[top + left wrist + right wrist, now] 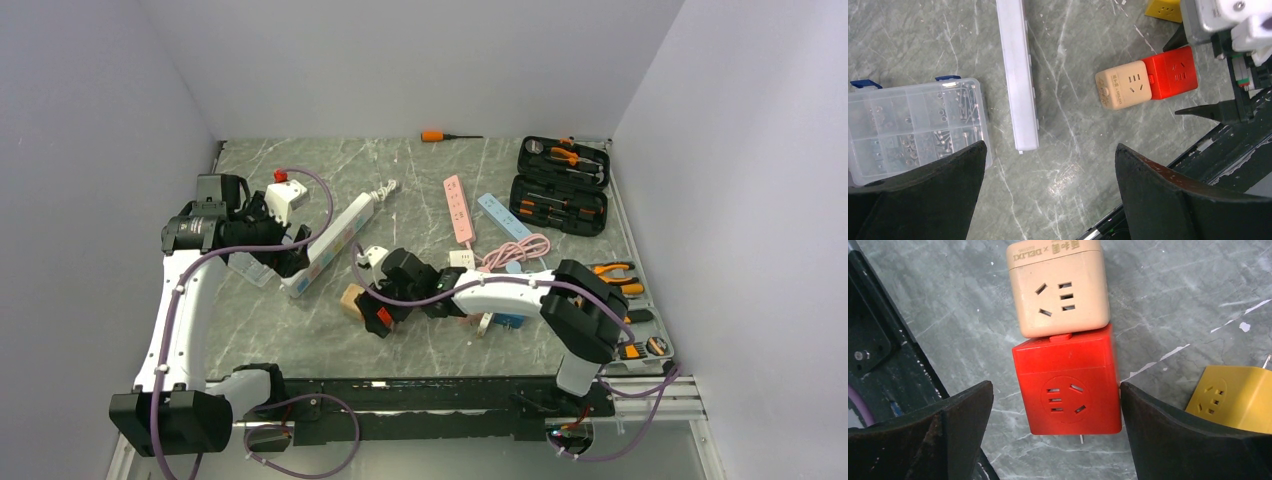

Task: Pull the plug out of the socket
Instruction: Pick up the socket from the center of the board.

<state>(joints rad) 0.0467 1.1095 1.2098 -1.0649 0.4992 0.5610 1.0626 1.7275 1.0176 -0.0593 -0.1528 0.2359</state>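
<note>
While both fingers [963, 420] of the right gripper [1054, 392] stand wide apart, the red cube adapter [1068, 365] lies between them on the marble table top [1173, 300] and is clamped by neither. One finger sits just beside the adapter's edge; the other stands clear of it. The red cube adapter is joined face to face with the beige cube socket [1060, 287], which lies beyond the fingertips. A yellow cube adapter [1238, 395] rests near the closer finger. The left gripper [1050, 150] is likewise spread wide and holds nothing. It hovers above the table, with a white power strip [1018, 75] and a clear screw box [908, 125] below it.
</note>
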